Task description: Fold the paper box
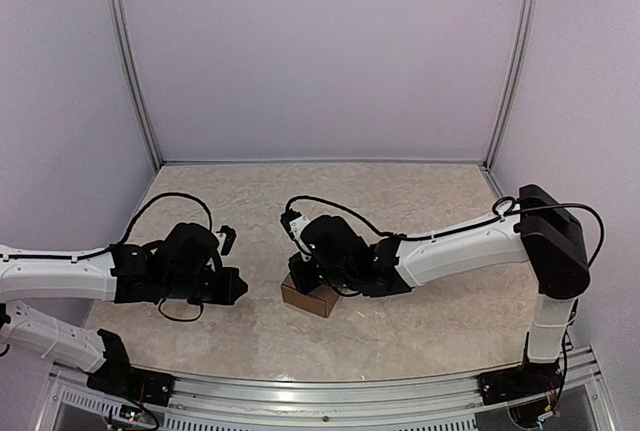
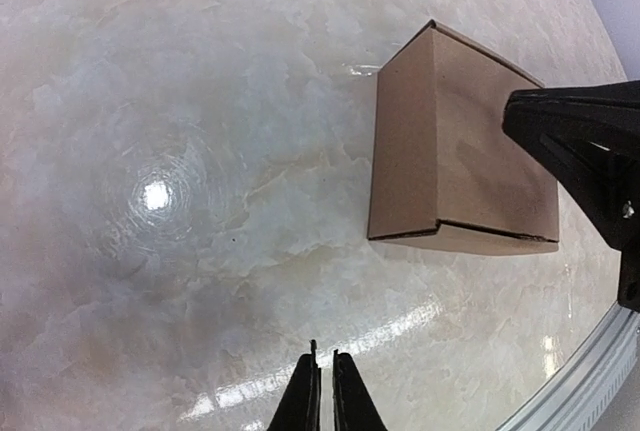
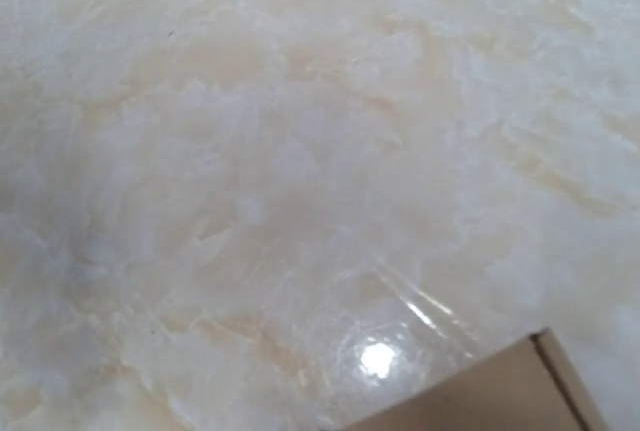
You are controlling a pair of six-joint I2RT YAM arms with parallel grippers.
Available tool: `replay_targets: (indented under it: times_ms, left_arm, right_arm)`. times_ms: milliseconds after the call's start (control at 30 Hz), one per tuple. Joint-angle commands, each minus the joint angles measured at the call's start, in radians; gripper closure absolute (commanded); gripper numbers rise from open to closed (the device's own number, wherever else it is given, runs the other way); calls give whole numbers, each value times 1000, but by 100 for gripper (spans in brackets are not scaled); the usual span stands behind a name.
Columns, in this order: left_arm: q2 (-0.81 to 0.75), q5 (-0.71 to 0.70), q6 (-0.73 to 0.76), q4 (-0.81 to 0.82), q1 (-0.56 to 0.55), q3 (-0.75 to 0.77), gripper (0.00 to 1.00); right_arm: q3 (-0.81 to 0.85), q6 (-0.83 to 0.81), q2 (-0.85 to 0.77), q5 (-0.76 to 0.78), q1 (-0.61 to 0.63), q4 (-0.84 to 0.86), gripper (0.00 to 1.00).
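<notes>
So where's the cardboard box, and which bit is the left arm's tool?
paper box [image 2: 468, 141]: left wrist view, on its broad brown face.
left tool [image 2: 325, 353]: left wrist view, midway between its two fingertips.

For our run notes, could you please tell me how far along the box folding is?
Done: the paper box stands as a closed cube. In hand: nothing gripped; the shut right fingers reach over its top, the shut left fingers hang apart. Left: perhaps pressing the lid seam flush.
</notes>
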Motion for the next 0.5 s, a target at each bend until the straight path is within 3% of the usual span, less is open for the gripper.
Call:
replay_targets:
  times_ms: [0,100,200,267,333,467]
  left_arm:
    - [-28,-37,40,-62,29,35,92]
    - [-42,-54,72,-97,49,68,86]
    - [-56,-66,108,-128,71,106,82]
    - [-59,-70,138,-154,92,142,76]
    - [-59,-71,166,-180,120,182,59]
    - [-59,-57,225,-226,198,263,39]
  right_arm:
    - [-40,-37,-88,36,-25,-10,100]
    - [-67,-56,-126,47,-44,-17,100]
    - [-109,-71,-177,67,-64,-18,90]
    - [-132,-86,-210,94,-75,-21,68]
    - [-155,-100,-244,133,-89,-27,45]
    - [-201,-124,-316,177,-134,-51,11]
